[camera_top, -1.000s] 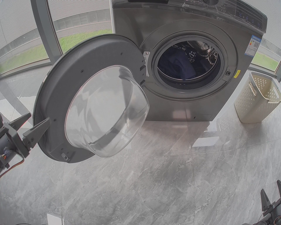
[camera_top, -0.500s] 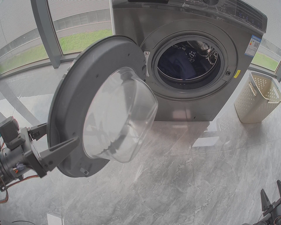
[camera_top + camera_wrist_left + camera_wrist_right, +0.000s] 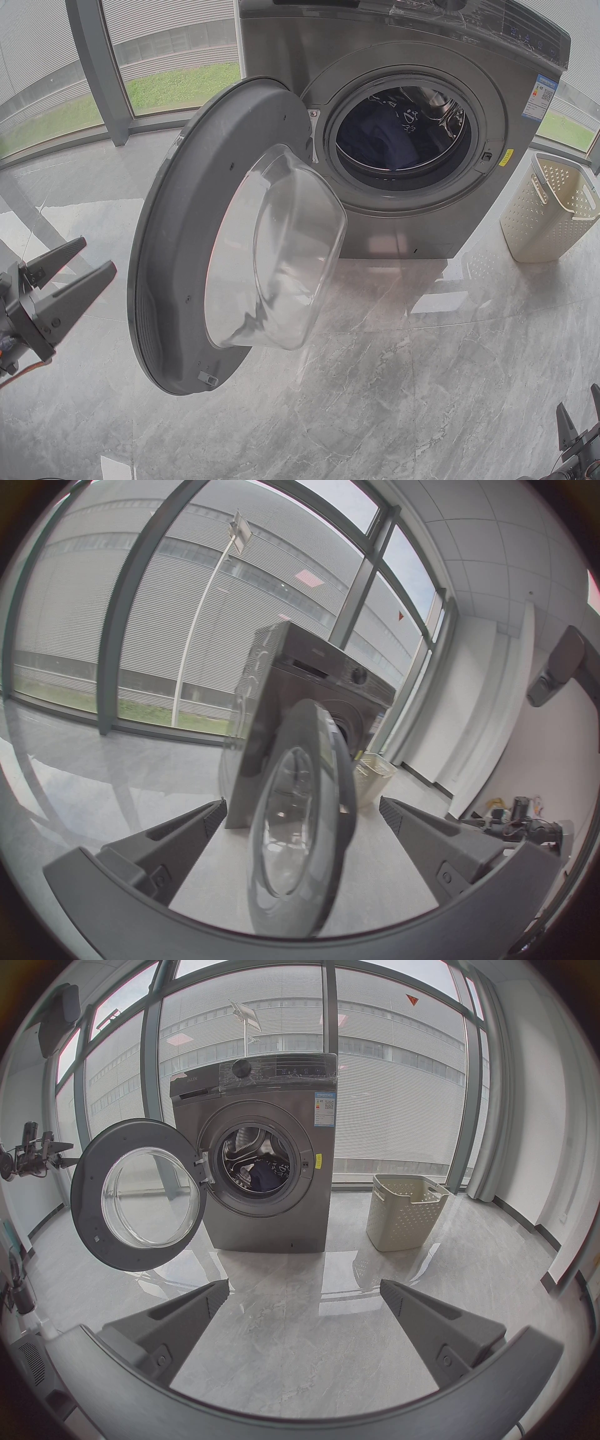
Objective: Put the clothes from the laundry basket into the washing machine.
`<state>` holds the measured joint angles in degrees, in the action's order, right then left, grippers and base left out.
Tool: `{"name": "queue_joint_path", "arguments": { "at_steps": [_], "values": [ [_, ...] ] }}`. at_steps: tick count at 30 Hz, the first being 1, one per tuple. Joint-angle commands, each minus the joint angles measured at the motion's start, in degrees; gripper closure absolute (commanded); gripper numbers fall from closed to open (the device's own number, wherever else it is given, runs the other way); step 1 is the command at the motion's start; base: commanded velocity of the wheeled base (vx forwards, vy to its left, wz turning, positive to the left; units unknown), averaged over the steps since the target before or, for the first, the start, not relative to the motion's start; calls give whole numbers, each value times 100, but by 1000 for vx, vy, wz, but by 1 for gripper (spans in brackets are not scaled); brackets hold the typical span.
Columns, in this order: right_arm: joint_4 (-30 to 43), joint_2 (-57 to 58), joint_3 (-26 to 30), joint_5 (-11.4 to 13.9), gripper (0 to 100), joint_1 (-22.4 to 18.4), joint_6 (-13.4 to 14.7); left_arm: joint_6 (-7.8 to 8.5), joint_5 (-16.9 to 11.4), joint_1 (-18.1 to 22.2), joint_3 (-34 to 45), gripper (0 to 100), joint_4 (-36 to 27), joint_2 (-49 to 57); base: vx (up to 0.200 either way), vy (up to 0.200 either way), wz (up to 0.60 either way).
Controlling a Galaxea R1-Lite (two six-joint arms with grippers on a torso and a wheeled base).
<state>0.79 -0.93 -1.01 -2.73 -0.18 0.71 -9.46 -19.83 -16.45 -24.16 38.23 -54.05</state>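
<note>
Both open wide and empty: my left gripper (image 3: 97,253) has the tall door (image 3: 187,219) (half open) near its 3 o'clock, my right gripper (image 3: 578,400) is far, and the clothes (image 3: 378,140) lie in the washing machine (image 3: 400,234).

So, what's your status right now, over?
Left gripper open, empty, beside grey round door. Right gripper open, empty, low. Dark blue clothes in grey washing machine; cream perforated basket looks empty. Door stands half open.
</note>
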Motion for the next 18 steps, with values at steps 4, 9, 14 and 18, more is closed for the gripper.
{"name": "queue_joint_path", "arguments": {
  "at_steps": [4, 9, 14, 18],
  "values": [
    [0, 93, 48, 1, 0, 1, 0, 93, 50, 563, 34, 0, -26, -193, 0, 0, 0],
    [0, 93, 48, 1, 0, 9, 0, 357, 32, 458, 122, 0, 44, -694, 0, 0, 0],
    [0, 93, 48, 1, 0, 1, 0, 383, 41, 36, 105, 0, 132, -1072, 0, 0, 0],
    [0, 93, 48, 1, 0, 1, 0, 304, 76, -553, -18, 0, 475, -1345, 0, 0, 0]
  ]
}}
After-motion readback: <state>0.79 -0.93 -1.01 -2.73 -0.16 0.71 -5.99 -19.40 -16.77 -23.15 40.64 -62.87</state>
